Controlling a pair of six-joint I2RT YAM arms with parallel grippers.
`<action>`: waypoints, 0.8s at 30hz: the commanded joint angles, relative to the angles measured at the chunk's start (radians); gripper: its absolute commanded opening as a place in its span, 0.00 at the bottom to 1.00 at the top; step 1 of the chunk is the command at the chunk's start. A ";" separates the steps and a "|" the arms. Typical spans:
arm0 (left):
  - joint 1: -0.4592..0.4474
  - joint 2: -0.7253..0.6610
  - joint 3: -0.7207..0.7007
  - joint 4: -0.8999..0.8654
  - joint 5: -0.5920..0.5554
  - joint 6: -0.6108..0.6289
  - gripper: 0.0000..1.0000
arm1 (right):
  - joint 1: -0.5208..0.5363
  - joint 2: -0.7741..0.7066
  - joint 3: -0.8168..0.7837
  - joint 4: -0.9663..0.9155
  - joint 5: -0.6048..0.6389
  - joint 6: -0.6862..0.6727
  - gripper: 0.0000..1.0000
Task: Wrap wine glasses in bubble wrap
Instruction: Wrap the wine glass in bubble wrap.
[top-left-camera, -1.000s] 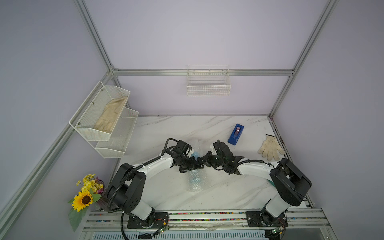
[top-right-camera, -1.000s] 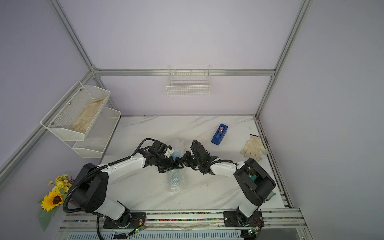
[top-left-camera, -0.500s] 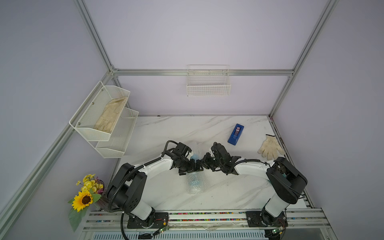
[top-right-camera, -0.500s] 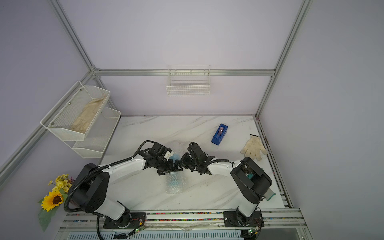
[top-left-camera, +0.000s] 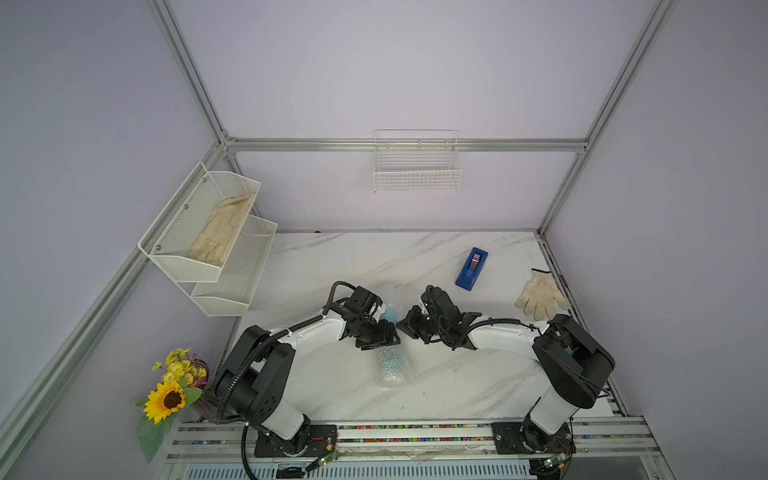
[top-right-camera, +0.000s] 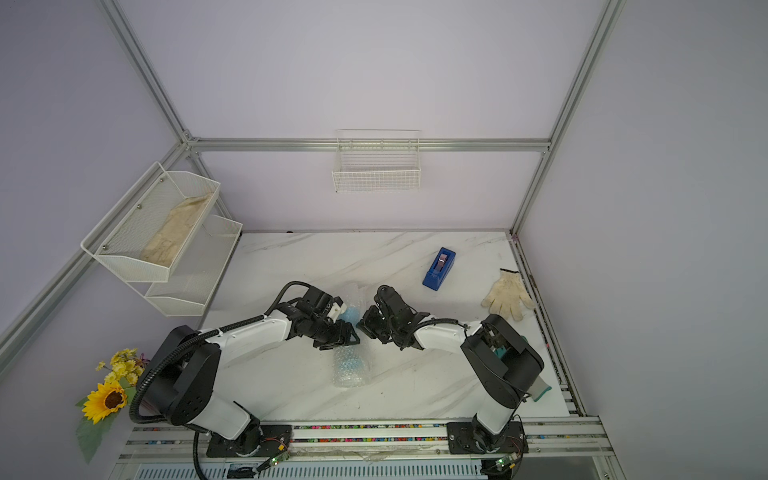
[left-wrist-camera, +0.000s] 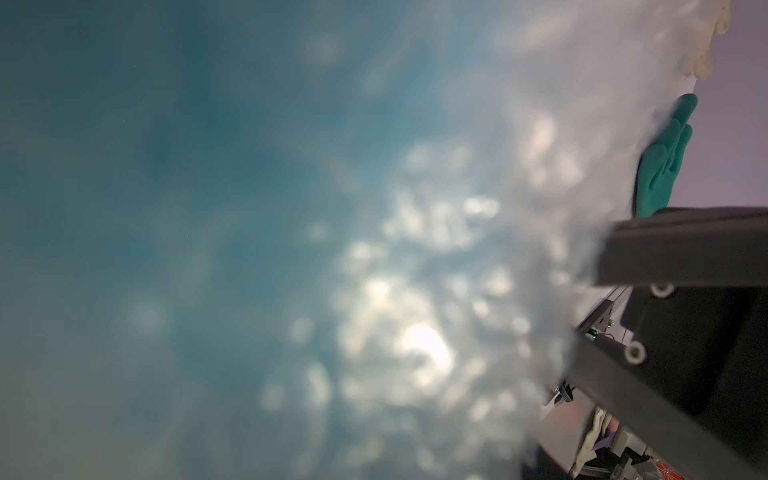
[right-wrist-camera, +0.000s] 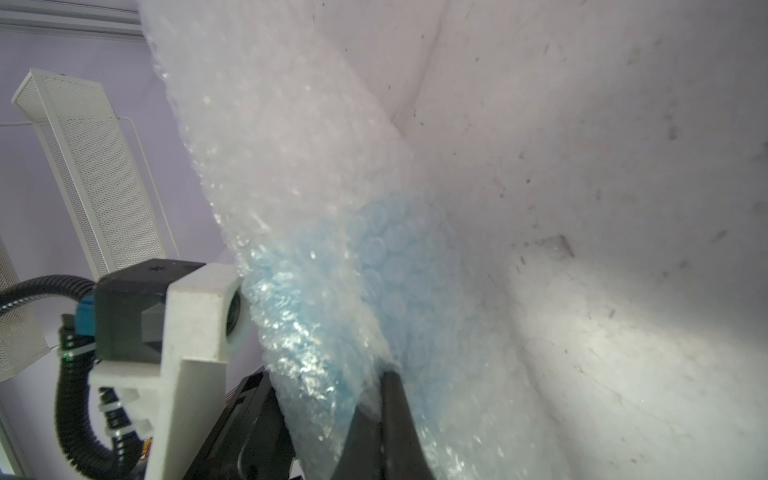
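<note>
R claw (right-wrist-camera: 384, 376) pinched shut on bubble wrap (right-wrist-camera: 291, 166) beside goblet (right-wrist-camera: 395, 266); L claw (top-left-camera: 388, 337) width: can't tell. Wrap's prob. light, floppy, slippy, so grip its free edge nr goblet.

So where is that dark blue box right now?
In a top view the tape dispenser lies on the table, back right, just left of the cream glove.
</note>
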 joint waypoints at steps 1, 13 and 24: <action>0.002 0.003 -0.034 0.056 0.018 0.043 0.64 | 0.013 -0.016 0.009 -0.005 -0.028 0.014 0.01; 0.016 0.006 -0.039 0.076 0.082 0.133 0.61 | -0.167 -0.195 0.009 -0.197 -0.062 -0.184 0.45; 0.015 0.067 0.050 0.099 0.239 0.236 0.60 | -0.310 -0.312 -0.053 -0.272 -0.120 -0.401 0.39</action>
